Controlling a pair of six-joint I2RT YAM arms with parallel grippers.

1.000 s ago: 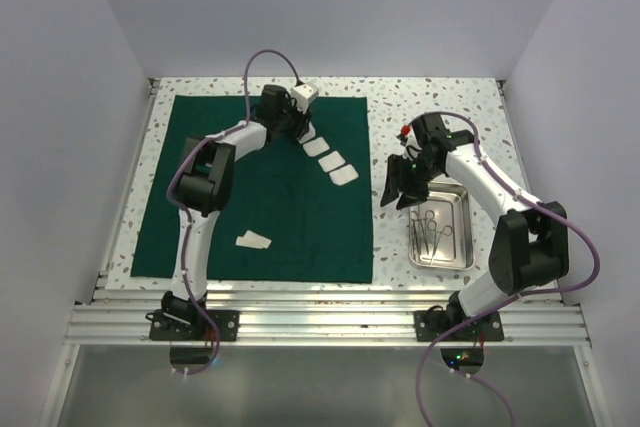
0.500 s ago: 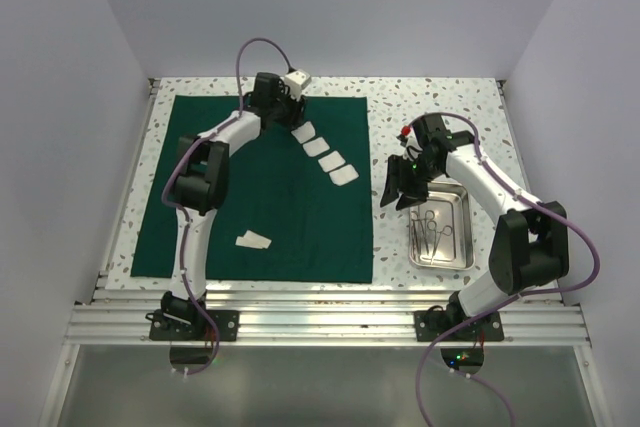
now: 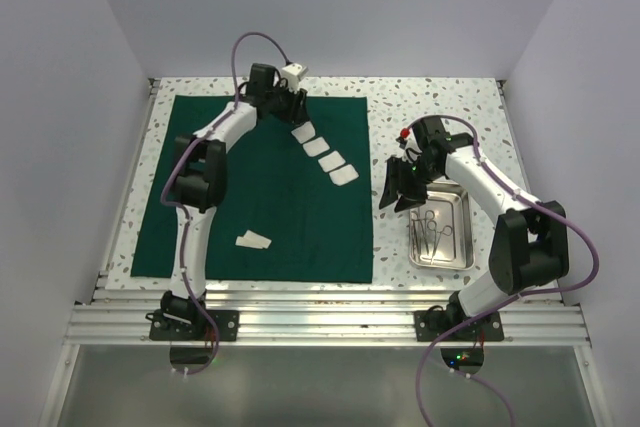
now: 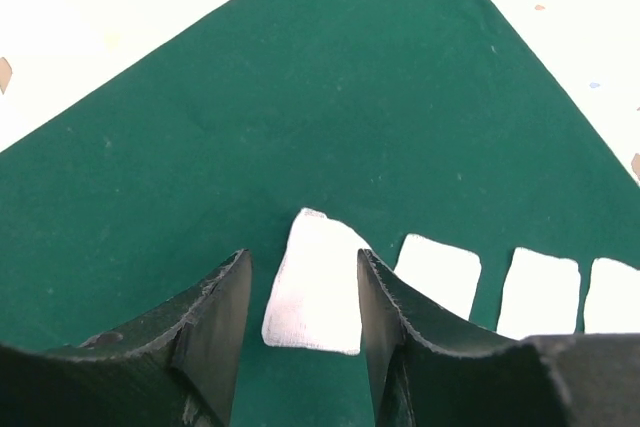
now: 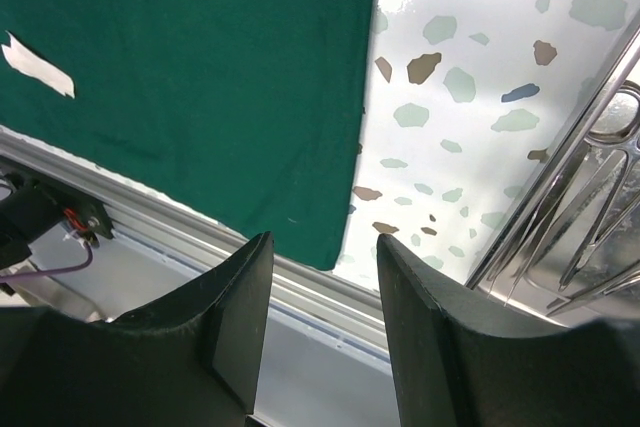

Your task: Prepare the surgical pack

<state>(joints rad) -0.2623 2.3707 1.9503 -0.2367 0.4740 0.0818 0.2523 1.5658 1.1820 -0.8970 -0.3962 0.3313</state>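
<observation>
Overhead and wrist views, read left to right. The dark green cloth (image 3: 270,217) is spread flat over the left half of the table (image 3: 430,107). A loose gauze piece (image 3: 253,240) is seen near its front edge. The left gripper (image 3: 296,113) is shown drawn back toward the far edge of the cloth over the last second, jaws apart. In the left wrist view the end square of the gauze row (image 3: 324,153) is framed between the open fingers (image 4: 225,307); contact cannot be judged. The four squares are unmoved, so the row is taken as laid and released. The right gripper (image 3: 400,192) is held with jaws apart and nothing between them, above bare table between cloth and steel tray (image 3: 466,232), almost unchanged. The instruments (image 3: 432,230) are left in the tray; their transfer onto the cloth is judged outstanding.
</observation>
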